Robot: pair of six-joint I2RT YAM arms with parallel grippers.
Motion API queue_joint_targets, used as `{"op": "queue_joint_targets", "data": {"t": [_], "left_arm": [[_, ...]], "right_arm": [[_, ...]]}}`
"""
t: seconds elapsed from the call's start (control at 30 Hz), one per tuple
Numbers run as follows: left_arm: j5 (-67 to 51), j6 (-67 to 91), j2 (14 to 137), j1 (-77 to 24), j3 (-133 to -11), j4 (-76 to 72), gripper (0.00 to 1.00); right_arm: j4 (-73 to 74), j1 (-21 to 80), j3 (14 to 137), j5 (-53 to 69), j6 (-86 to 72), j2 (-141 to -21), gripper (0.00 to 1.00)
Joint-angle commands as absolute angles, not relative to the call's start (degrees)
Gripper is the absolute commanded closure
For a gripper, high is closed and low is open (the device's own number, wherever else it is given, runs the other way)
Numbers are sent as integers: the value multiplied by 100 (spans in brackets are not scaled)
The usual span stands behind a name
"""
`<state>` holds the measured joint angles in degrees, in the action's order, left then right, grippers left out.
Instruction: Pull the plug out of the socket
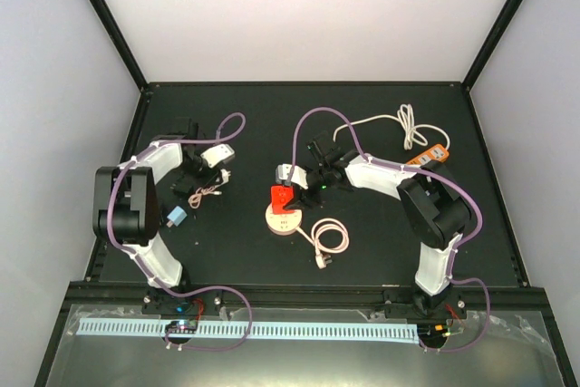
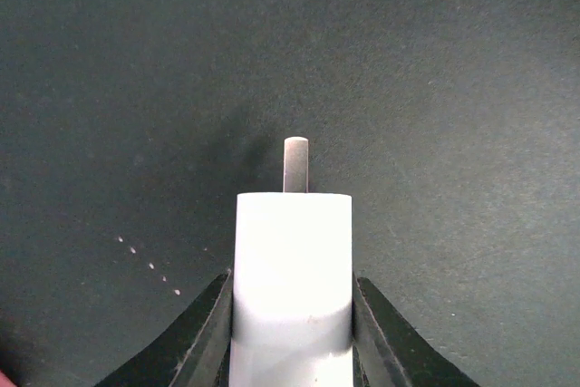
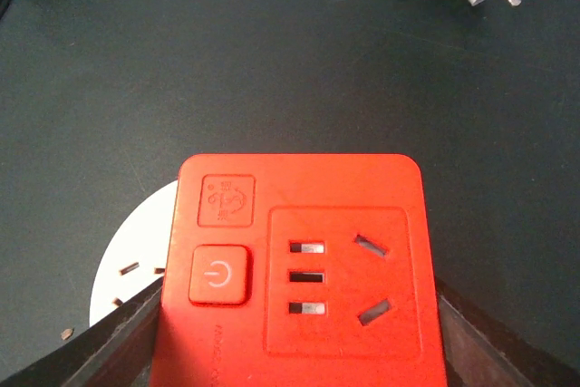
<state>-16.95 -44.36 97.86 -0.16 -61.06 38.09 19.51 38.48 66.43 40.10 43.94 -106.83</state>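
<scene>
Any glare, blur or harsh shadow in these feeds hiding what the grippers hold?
Left wrist: the white plug is blown out, nearly featureless; its prong is sharp, with a faint shadow behind it. Right wrist: the red socket is evenly lit and crisp, slots readable. Top external: flat light, no glare, but everything is small.

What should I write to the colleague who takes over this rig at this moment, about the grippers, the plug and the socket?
Left gripper: shut on the white plug, held over the bare table; one prong shows and it is in no socket.
Right gripper: shut on the red socket block, whose front slots are all empty. It is over the round white socket; I cannot tell whether the two are joined.
Done: the white plug appears to be off the socket.
Left: probably set both things down and release them, after checking the red block against the round socket.
</scene>
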Motion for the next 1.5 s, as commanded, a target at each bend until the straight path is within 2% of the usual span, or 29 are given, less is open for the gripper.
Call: {"op": "queue_joint_targets", "data": {"t": [0.0, 0.17, 0.37, 0.47, 0.57, 0.63, 0.73, 0.87, 1.2, 1.47], "left_arm": [[-1627, -4332, 10022, 96, -6266, 3742, 83], [-1654, -4205, 10092, 231, -6437, 3773, 70], [-2143, -4285, 9726, 251, -6477, 3988, 44], [-2240, -4273, 9542, 253, -6479, 3997, 39], [-2427, -4269, 9279, 244, -6450, 3995, 30], [-2663, -4307, 9047, 245, -6415, 4029, 26], [-3098, -4469, 8665, 208, -6270, 4047, 7], [-3413, -4503, 8168, 5, -6043, 3983, 1], [-3406, -4600, 7584, -744, -5700, 3990, 1], [-3551, -4859, 7172, -1351, -5384, 3893, 1]], "right_arm": [[2500, 3820, 6574, 3812, 4465, -10890, 89], [2513, 3822, 6576, 3814, 4467, -10905, 89], [2515, 3823, 6567, 3838, 4473, -10886, 84], [2513, 3819, 6565, 3873, 4468, -10881, 80], [2498, 3823, 6557, 3900, 4445, -10843, 74], [2481, 3818, 6549, 3919, 4418, -10812, 66], [2409, 3819, 6507, 3957, 4375, -10747, 52], [2373, 3823, 6519, 4028, 4284, -10670, 40], [2148, 3817, 6504, 4161, 3949, -10272, 5], [2106, 3495, 6524, 4743, 3233, -9850, 2]]}}
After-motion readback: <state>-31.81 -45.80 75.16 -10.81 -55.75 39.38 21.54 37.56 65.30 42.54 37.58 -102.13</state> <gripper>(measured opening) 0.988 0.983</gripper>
